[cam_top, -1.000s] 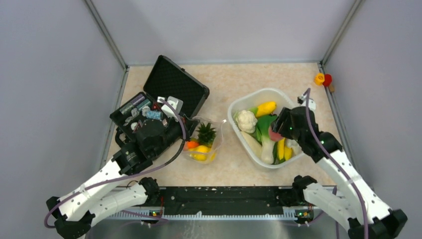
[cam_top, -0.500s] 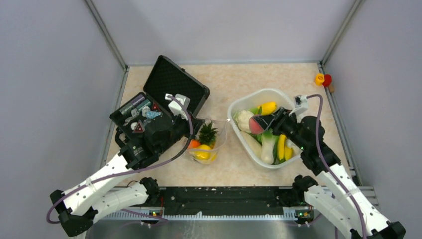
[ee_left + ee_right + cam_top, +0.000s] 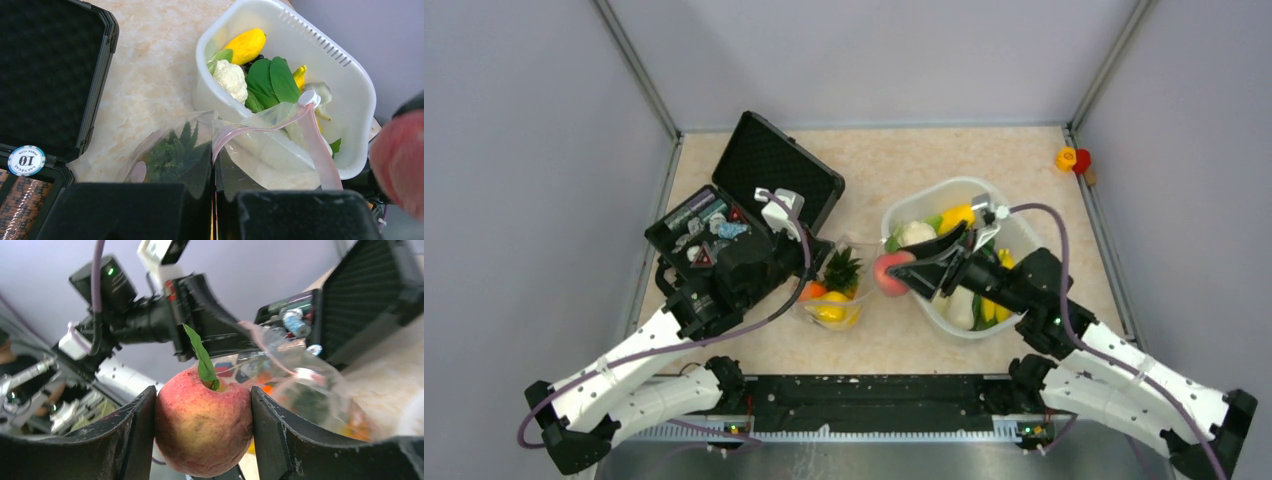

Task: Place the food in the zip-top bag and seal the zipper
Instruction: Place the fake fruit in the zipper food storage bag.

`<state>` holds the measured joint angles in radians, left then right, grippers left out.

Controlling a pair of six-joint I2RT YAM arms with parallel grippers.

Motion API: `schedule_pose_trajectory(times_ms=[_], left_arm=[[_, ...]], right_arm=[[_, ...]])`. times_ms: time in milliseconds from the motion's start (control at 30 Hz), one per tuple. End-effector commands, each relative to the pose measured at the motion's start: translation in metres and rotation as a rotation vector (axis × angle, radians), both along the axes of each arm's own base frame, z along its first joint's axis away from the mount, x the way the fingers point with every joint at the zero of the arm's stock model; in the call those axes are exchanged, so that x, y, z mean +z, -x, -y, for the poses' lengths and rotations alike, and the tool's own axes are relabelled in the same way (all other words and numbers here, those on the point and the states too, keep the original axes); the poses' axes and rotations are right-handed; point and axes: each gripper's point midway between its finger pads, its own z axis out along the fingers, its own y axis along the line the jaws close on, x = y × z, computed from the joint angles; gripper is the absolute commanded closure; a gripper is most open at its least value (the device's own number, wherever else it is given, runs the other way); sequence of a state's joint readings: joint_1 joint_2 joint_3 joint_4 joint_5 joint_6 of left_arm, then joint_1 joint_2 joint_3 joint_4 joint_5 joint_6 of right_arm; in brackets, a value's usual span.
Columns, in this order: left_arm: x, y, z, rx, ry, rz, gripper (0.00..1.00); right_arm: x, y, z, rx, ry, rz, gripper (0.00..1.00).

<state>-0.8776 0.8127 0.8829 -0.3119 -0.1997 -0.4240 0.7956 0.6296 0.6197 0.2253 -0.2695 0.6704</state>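
Note:
The clear zip-top bag (image 3: 837, 290) lies between the black case and the white tub, with a pineapple (image 3: 839, 268), an orange (image 3: 810, 290) and a yellow mango (image 3: 829, 306) inside. My left gripper (image 3: 215, 192) is shut on the bag's left edge, and the pink zipper (image 3: 260, 127) curves up in an open mouth. My right gripper (image 3: 202, 432) is shut on a red-yellow peach (image 3: 202, 422). The peach (image 3: 890, 272) hangs above the table between tub and bag mouth. The tub (image 3: 914, 206) holds a cauliflower (image 3: 915, 233), a green leafy stalk (image 3: 270, 82) and a yellow fruit (image 3: 959, 214).
An open black case (image 3: 769, 165) with small items stands at the left, behind the bag. Small orange and red toys (image 3: 1072, 158) lie at the far right corner. Grey walls enclose the table on three sides.
My right gripper lifted the peach out of the tub and carried it left, past the tub's rim toward the bag. The left gripper has held the bag's edge all the while.

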Motion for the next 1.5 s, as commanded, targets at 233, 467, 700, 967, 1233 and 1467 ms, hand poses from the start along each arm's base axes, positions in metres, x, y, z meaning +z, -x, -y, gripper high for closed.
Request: schedule_pose_trajectory(times_ms=[233, 467, 700, 967, 1233, 1467], left_arm=[[0.015, -0.002, -0.003, 0.029, 0.029, 0.002, 1.00], [0.012, -0.001, -0.005, 0.028, 0.023, -0.010, 1.00], [0.018, -0.004, -0.011, 0.066, 0.023, 0.006, 1.00], [0.024, -0.005, -0.010, 0.069, 0.054, 0.017, 1.00], [0.024, -0.006, -0.015, 0.093, 0.059, 0.022, 1.00], [0.024, -0.005, -0.015, 0.094, 0.089, 0.027, 1.00]], right_arm=[[0.039, 0.001, -0.066, -0.092, 0.057, 0.265, 0.75], [0.025, -0.018, -0.079, -0.184, 0.090, 0.274, 0.71], [0.004, -0.025, -0.084, -0.195, 0.230, 0.288, 0.42], [0.001, -0.014, -0.078, -0.150, 0.246, 0.326, 0.22], [0.025, 0.006, -0.057, -0.108, 0.125, 0.298, 0.29], [0.000, -0.017, -0.017, -0.290, 0.299, 0.101, 0.38]])
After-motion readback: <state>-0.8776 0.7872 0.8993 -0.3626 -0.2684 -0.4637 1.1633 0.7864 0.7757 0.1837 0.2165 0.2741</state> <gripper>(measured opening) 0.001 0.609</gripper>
